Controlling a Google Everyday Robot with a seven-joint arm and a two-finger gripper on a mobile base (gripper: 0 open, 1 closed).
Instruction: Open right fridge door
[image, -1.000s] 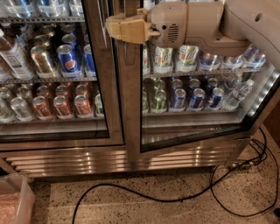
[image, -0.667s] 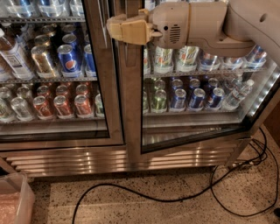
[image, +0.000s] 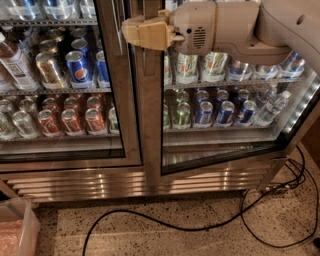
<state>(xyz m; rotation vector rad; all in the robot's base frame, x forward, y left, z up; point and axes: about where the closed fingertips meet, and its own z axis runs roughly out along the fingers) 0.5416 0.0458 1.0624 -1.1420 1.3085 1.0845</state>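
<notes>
Camera view, tool (image: 129, 33) at upper frame of right fridge door (image: 151, 131), grip cannot be told, door ajar

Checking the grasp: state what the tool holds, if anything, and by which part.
Cannot be told. The tool is at the steel frame of the right fridge door, near the top; any grip is unseen.

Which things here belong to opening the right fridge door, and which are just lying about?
Job: gripper, high up at the seam between the two doors; right fridge door; fridge.
Lying about: black cable on the floor; plastic bin, bottom left; cans on the shelves.
</notes>
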